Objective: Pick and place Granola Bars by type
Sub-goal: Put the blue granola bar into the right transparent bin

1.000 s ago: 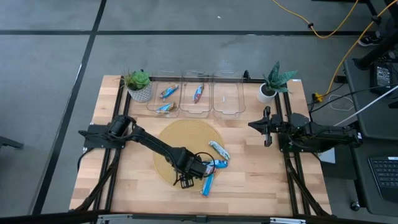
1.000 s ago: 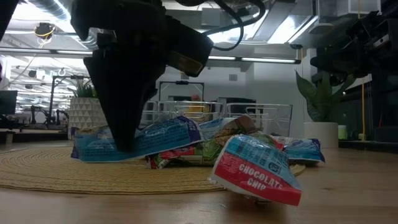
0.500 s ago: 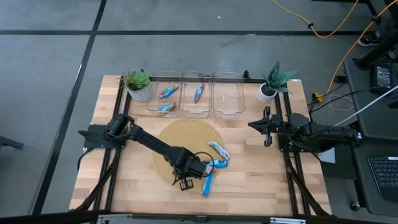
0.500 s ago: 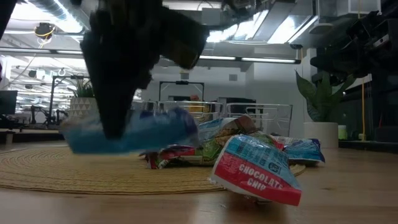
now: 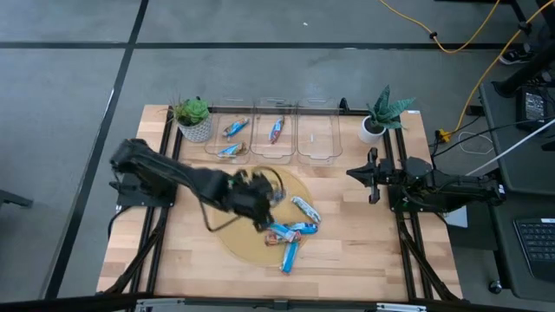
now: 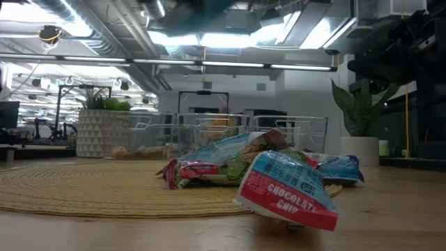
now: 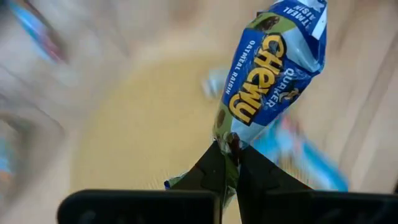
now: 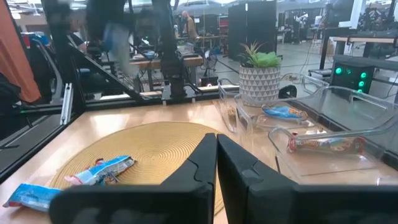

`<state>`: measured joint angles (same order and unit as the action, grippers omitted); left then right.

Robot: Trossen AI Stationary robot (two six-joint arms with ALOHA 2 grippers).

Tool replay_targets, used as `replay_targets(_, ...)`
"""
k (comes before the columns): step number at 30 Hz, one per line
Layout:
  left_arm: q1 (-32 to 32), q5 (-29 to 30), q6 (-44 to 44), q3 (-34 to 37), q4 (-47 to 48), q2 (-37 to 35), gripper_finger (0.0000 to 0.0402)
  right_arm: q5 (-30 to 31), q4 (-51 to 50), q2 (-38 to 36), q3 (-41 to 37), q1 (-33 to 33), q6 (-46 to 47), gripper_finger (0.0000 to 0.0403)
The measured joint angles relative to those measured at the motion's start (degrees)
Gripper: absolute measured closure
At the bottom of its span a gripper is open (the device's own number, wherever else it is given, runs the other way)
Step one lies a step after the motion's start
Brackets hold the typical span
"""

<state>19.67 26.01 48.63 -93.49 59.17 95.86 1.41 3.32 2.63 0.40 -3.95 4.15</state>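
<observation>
My left gripper [image 5: 260,198] hangs above the round woven mat [image 5: 251,186], shut on a blue granola bar [image 7: 273,68] marked oatmeal raisin. Several more granola bars lie on the mat's right part and beside it: one [image 5: 304,209] pale bar, a crossed pile, and one blue bar at the mat's edge. In the low view they form a small heap [image 6: 230,164], with a red chocolate chip bar [image 6: 286,192] in front. My right gripper [image 5: 373,178] rests shut at the table's right side, holding nothing. My left gripper pinches the bar part-way along [image 7: 231,144] between its two fingers [image 7: 211,171]. The fingers slant downward from above. Most of the bar sticks out beyond the fingertips, lifted clear of the mat.
Three clear bins stand along the far edge: the left one [image 5: 229,149] holds two bars, the middle one [image 5: 276,128] one bar, and the right one [image 5: 319,132] shows none. Potted plants stand at the far left [image 5: 192,117] and far right [image 5: 381,113].
My left gripper has shut on the blue bar near the mat's middle, then risen quickly and swung toward the far edge, rolling as it went. The bar has left the heap and is lifted clear of the mat; the other bars stayed put.
</observation>
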Motion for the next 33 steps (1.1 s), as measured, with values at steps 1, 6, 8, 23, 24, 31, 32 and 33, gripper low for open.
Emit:
replay_targets(1,-0.17,2.75,-0.69,-0.14,-0.38,-1.67,0.0391,0.02,0.17,0.0,0.0,-0.01,0.01,0.0386)
replay_targets(6,-2.14,9.82,-7.25,-0.16,-2.86,-8.76,0.0391,0.02,1.69,0.0,0.0,-0.02,-0.07,0.0386)
replay_targets(8,-3.08,10.52,-10.13,-0.16,-3.88,-10.63,0.0394,0.02,2.82,0.0,0.02,0.01,-0.09,0.0386)
replay_targets(23,-12.98,0.52,-29.49,-0.16,-8.58,-13.82,0.0393,1.54,6.89,0.64,3.38,0.01,-1.35,0.0352)
replay_targets(24,-13.8,-0.32,-30.35,-0.16,-9.05,-13.82,0.0391,2.19,5.79,0.98,4.58,0.0,-1.36,0.034)
replay_targets(31,-18.89,-7.41,-37.93,-0.16,-11.86,-13.82,0.0392,5.69,0.41,6.8,15.21,-0.01,-1.49,0.0245)
replay_targets(32,-19.52,-8.45,-38.84,-0.16,-12.52,-13.82,0.0393,6.32,0.2,8.04,16.8,0.01,-1.46,0.0233)
replay_targets(33,-20.07,-9.4,-39.71,-0.16,-13.21,-13.82,0.0393,6.85,0.02,9.33,18.42,-0.01,-1.38,0.0222)
